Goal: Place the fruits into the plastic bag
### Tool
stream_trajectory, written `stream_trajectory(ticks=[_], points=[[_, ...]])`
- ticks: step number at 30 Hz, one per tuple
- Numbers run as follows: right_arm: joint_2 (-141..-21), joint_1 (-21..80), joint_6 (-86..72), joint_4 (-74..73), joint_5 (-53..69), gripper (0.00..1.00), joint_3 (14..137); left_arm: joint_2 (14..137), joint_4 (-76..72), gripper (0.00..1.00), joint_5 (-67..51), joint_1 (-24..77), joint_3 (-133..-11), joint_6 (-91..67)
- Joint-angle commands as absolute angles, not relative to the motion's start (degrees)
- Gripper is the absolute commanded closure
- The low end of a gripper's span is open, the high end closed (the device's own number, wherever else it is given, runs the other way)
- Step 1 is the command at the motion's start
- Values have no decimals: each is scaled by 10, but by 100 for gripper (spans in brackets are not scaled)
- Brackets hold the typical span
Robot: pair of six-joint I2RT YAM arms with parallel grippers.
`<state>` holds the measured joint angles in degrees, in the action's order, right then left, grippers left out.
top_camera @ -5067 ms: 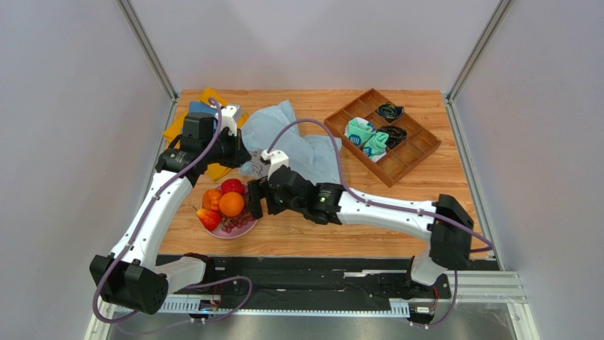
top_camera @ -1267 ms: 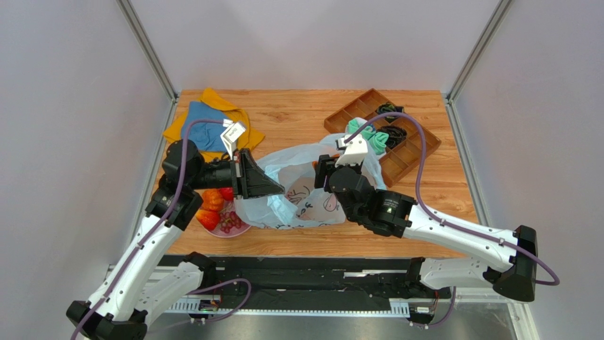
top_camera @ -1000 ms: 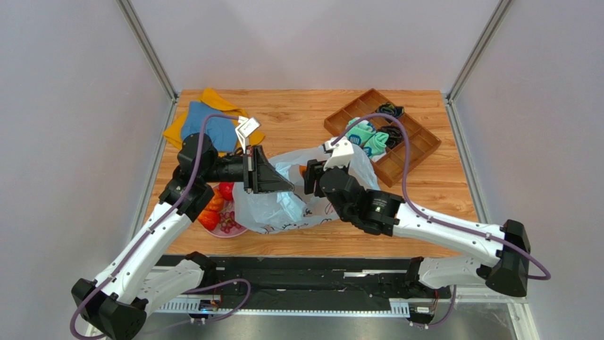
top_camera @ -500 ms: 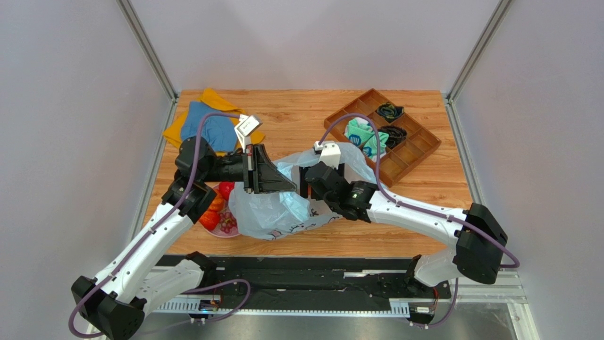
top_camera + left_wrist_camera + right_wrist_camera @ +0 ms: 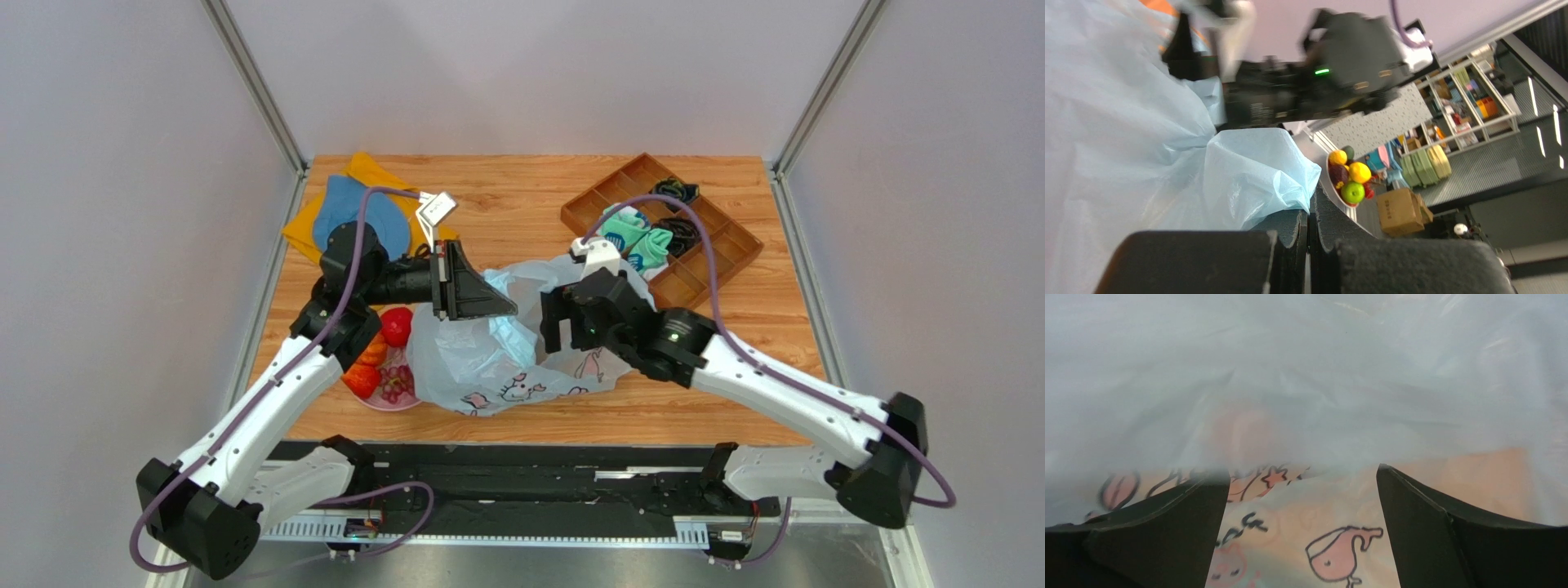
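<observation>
Wooden table [image 5: 515, 196], plastic bag [image 5: 491, 361] slumping mid-table; left gripper [image 5: 505, 310] pinching bag rim tight, holding it up; right gripper [image 5: 555, 333] pressing against film with fingers spread, carrying nothing. Fruits [image 5: 386, 355] sitting on pink plate [image 5: 417, 398] beside bag, so most loading looking undone imo

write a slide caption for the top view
Left gripper pinches the bag; the open right gripper meets it; fruits sit on the plate.
</observation>
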<state>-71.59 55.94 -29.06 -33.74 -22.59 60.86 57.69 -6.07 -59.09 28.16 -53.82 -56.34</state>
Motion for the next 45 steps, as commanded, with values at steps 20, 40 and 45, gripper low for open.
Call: stream_trajectory(ticks=[20,40,45], points=[[-513,505,-260,-567,-360,0,633,592,-4,100,-570,222,-559,-492],[-485,392,-192,-555,-207,100,791,647,135,100,-509,217,-652,-375],[-477,392,-216,-543,-198,100,717,677,198,100,-459,215,-649,-306]])
